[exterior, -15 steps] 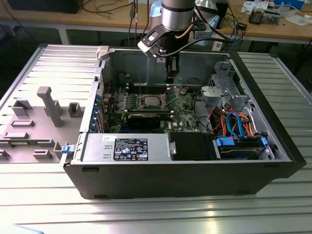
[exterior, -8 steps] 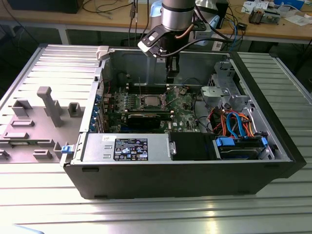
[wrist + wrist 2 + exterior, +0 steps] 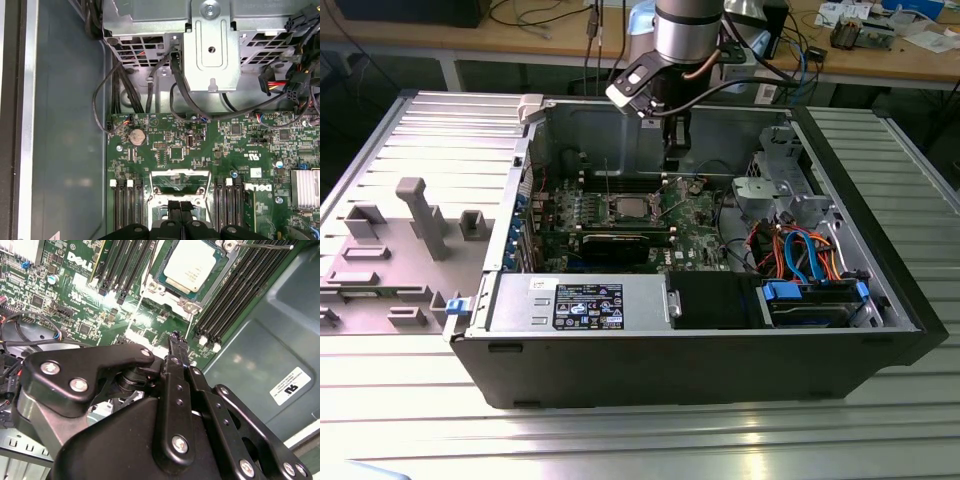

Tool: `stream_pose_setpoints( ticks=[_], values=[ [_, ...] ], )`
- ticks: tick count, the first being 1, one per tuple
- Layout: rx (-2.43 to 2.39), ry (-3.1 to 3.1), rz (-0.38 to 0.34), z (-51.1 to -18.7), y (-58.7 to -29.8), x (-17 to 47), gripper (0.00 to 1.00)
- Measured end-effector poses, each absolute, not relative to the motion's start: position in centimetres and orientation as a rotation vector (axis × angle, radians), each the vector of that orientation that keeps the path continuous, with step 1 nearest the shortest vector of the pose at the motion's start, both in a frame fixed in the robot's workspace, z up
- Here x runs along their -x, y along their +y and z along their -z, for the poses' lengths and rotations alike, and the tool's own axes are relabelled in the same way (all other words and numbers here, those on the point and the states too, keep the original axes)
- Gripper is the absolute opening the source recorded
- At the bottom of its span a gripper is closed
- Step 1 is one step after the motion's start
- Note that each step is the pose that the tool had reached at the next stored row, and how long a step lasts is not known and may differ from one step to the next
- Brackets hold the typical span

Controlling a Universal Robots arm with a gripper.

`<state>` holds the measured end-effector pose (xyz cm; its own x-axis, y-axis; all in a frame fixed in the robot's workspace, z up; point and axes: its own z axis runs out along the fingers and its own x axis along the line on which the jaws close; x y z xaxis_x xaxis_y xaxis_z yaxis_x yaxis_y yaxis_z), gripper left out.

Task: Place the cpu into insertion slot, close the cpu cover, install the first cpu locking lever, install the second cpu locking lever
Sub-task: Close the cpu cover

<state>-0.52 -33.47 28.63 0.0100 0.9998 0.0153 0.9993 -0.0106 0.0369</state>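
Pincer (image 3: pixel 176 338) closed on nothing, black fingertips pressed together, hovering inside the dark metal case (image 3: pixel 720 365). Beneath it lies the glossy green board (image 3: pixel 165 140). Just beyond its tips is the insertion slot (image 3: pixel 162 280), with the cpu (image 3: pixel 192 265) lying in it, a flat, dull silver square. A thin wire lever (image 3: pixel 265 246) stands unlatched. We judge that a careless descent could snag that wire or scrape the chip.

The end effector (image 3: pixel 178 338), fingers (image 3: pixel 176 362) together, hangs over the green motherboard (image 3: pixel 100 305) near the cpu (image 3: pixel 192 265).
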Motion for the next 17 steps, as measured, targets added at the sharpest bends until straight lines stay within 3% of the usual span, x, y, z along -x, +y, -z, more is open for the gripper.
stream_pose_setpoints(
  ticks=[17],
  values=[
    [-2.223, 2.2, -0.054, -28.6, -33.5, -1.4, 0.11]
  ],
)
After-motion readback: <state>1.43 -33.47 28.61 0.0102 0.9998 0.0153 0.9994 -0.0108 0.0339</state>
